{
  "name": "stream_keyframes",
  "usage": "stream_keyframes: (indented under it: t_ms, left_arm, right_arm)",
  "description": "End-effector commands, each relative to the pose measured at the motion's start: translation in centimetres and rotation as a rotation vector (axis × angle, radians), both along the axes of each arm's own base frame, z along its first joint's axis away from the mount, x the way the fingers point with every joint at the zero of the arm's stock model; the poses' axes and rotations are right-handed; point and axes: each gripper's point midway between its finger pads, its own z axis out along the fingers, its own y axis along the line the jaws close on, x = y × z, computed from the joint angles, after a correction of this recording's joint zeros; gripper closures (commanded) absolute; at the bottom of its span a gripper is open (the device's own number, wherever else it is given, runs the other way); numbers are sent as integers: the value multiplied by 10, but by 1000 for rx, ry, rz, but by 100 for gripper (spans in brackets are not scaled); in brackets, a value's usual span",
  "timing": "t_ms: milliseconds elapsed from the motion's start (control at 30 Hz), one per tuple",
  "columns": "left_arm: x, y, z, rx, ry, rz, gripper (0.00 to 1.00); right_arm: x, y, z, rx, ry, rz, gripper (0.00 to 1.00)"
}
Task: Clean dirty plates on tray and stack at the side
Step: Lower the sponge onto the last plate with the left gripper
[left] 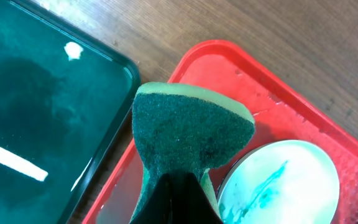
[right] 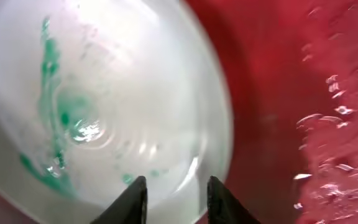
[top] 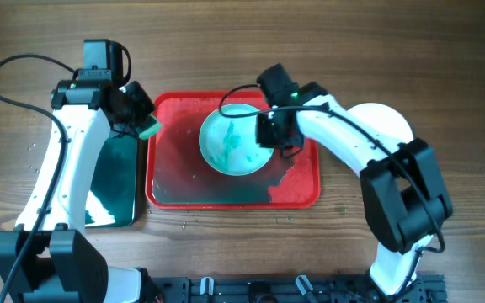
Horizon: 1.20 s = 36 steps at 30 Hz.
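Note:
A pale plate (top: 236,141) with teal-green smears lies over the middle of the red tray (top: 297,192). My right gripper (top: 274,130) is at the plate's right rim. In the right wrist view its fingers (right: 176,199) straddle the rim of the plate (right: 104,93), partly open, above the wet tray (right: 272,93). My left gripper (top: 146,124) is shut on a green sponge (left: 191,130) over the tray's left rim (left: 229,68), beside the plate (left: 291,186). Another white plate (top: 390,122) lies on the table to the right, partly under my right arm. A third plate is not visible.
A black tray with a green inside (top: 112,181) sits just left of the red tray, also in the left wrist view (left: 42,93). Greenish water pools in the red tray's lower left. Cables trail from both arms.

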Motion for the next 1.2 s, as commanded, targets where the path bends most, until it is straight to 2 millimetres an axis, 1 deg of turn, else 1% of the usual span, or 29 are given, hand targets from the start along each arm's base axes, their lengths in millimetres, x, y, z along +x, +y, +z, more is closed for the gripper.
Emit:
stream_keyframes:
  t_ms: [0, 100, 200, 333, 367, 400, 433, 467, 500, 533, 567, 600, 667, 733, 767, 800, 900, 933, 967, 1067, 1133, 1167]
  left_arm:
    - [-9, 2, -6, 16, 46, -13, 96]
    - [-21, 13, -9, 73, 96, 5, 96]
    - [-24, 13, -10, 67, 109, 21, 96]
    - [-25, 13, -10, 65, 114, 30, 96]
    - [-25, 13, -10, 65, 112, 29, 96]
    - [-23, 12, -10, 65, 106, 26, 96]
    - [-20, 8, -9, 66, 94, 13, 96]
    - [-17, 1, -8, 69, 79, -14, 96]
    - [-12, -12, -7, 76, 54, -80, 96]
    - [-8, -23, -5, 82, 33, -124, 96]
    - [-3, -34, -4, 86, 8, -167, 96]
    - [3, -48, -3, 88, -21, -209, 96]
    - [9, -62, -5, 85, -43, -243, 96]
    - [11, -68, -16, 87, -19, -258, 96]
    - [11, -69, -23, 88, 0, -260, 96]
    - [11, -69, -29, 88, 15, -260, 96]
    - [12, -73, -39, 67, 38, -266, 96]
    - [13, -76, -44, 58, 45, -271, 96]
    - [14, -76, -48, 59, 54, -271, 96]
    - [16, -79, -57, 57, 65, -278, 96]
    - [20, -88, -65, 65, 65, -327, 96]
    - [21, -95, -74, 76, 74, -371, 96]
  right_arm:
    - [-2, 8, 10, 32, -9, 8, 60]
    - [2, 9, 10, 29, -29, 29, 56]
    - [13, 14, 12, 45, -83, 51, 52]
    - [21, 18, -1, 52, -93, 48, 52]
    - [24, 18, -1, 55, -98, 47, 52]
    - [26, 17, 8, 72, -112, 64, 52]
    - [31, 10, 22, 76, -133, 47, 52]
    - [35, 3, 34, 81, -154, 24, 52]
    - [38, -12, 41, 77, -149, -41, 51]
    - [38, -21, 39, 68, -123, -87, 51]
    - [36, -26, 33, 65, -97, -104, 51]
    - [32, -26, 21, 77, -53, -99, 52]
    - [22, -16, -1, 112, 30, -74, 52]
    - [11, -4, -20, 121, 94, -48, 52]
    - [8, -2, -26, 117, 108, -46, 55]
    - [7, 0, -27, 123, 114, -47, 62]
    - [8, 4, -31, 126, 121, -81, 89]
    - [7, 13, -35, 131, 110, -59, 92]
    - [6, 18, -36, 133, 106, -45, 96]
    - [8, 29, -34, 163, 75, 4, 96]
    - [8, 32, -33, 177, 64, 40, 96]
    - [9, 38, -30, 208, 52, 89, 96]
